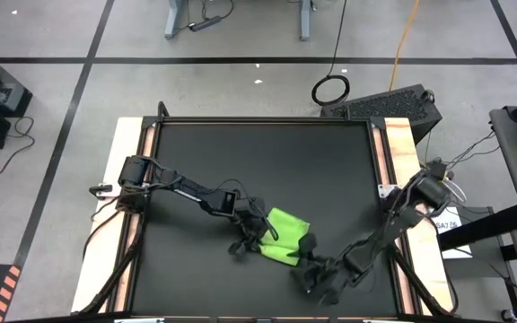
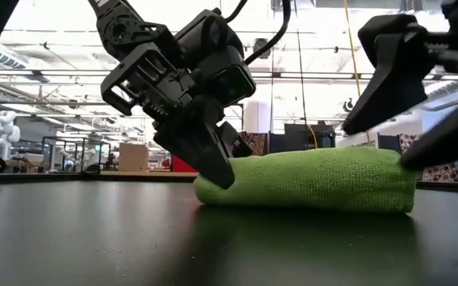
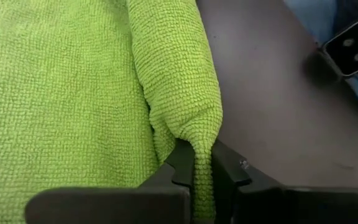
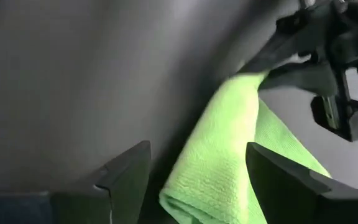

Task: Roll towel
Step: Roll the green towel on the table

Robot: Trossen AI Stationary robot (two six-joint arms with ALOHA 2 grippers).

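The lime-green towel (image 1: 284, 235) lies on the black table top near its front edge, with one long edge rolled or folded over into a thick ridge (image 3: 179, 74). In the low view it reads as a low roll (image 2: 316, 181) resting on the table. My left gripper (image 1: 253, 237) is shut on the towel's left end (image 2: 213, 184). My right gripper (image 1: 312, 264) is open just above the towel's right end (image 4: 210, 180), its fingers standing on either side of it without touching; it also shows in the low view (image 2: 376, 143). My left gripper pinches the end of the towel's rolled ridge (image 3: 202, 146) between its two fingers (image 3: 182, 165). The cloth there is bunched in several layers. The fingers slant down from the table's left side (image 2: 217, 171). The towel lies on the table, slack.
The black table top (image 1: 258, 161) has free room over its far half. Wooden rails (image 1: 400, 152) run along its left and right sides. A black case (image 1: 393, 106) and cables lie on the floor beyond the far right corner.
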